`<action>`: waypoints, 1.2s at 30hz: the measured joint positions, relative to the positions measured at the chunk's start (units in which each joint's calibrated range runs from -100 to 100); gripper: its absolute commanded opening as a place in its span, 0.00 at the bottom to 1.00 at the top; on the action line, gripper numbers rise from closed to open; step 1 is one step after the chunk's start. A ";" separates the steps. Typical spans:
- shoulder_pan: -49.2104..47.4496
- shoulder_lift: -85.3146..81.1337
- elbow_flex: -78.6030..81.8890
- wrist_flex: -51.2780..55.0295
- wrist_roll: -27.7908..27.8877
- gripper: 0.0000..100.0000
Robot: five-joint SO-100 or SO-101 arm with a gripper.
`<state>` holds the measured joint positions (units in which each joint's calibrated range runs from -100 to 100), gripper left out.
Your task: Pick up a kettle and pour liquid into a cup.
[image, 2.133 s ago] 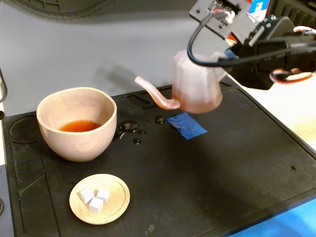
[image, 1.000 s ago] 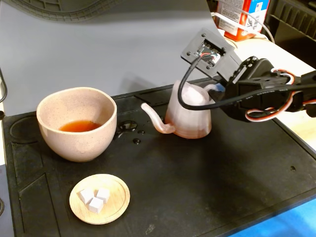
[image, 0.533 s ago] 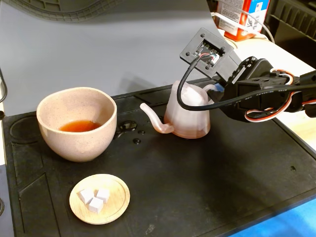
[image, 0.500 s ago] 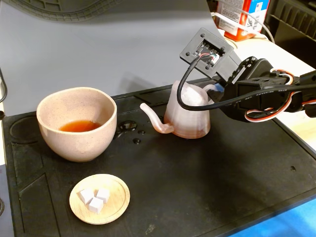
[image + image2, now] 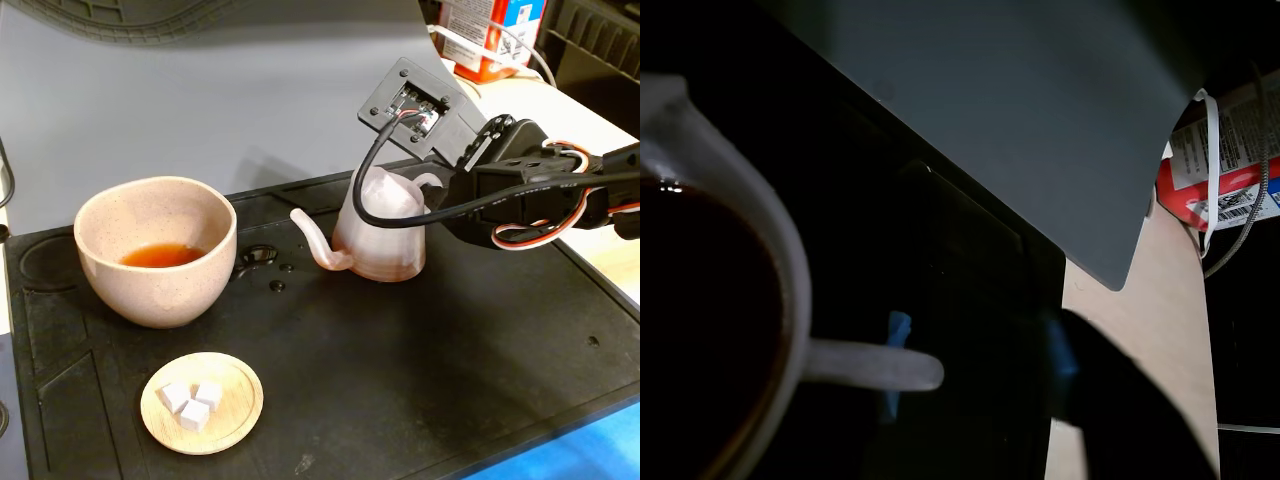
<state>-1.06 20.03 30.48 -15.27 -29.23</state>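
Kettle (image 5: 385,235): stood mid-mat, spout leftward, handle hidden by arm.
Gripper (image 5: 440,195): at handle; grasp could not be told.
Cup (image 5: 157,250): left, well apart.
Mat (image 5: 420,370): lower right lay open.

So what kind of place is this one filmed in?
Probably a hobby workbench: a black work mat with moulded compartments, a robot arm with exposed wires, and a red and white carton behind.

In the fixed view, the cup (image 5: 156,250) sits at the mat's (image 5: 420,380) left, liquid (image 5: 160,256) inside; the kettle (image 5: 384,230) stands right of it, spout leftward. A dish (image 5: 202,403) of cubes (image 5: 190,398) lies nearer. The hand is at the kettle's right, by its handle.
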 measured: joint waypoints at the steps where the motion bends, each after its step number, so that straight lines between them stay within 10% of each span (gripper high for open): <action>1: -0.08 0.00 0.00 0.00 0.00 0.24; 36: -1.28 0.00 -0.10 0.00 2.04 0.23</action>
<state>-2.34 20.03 30.38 -15.27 -27.19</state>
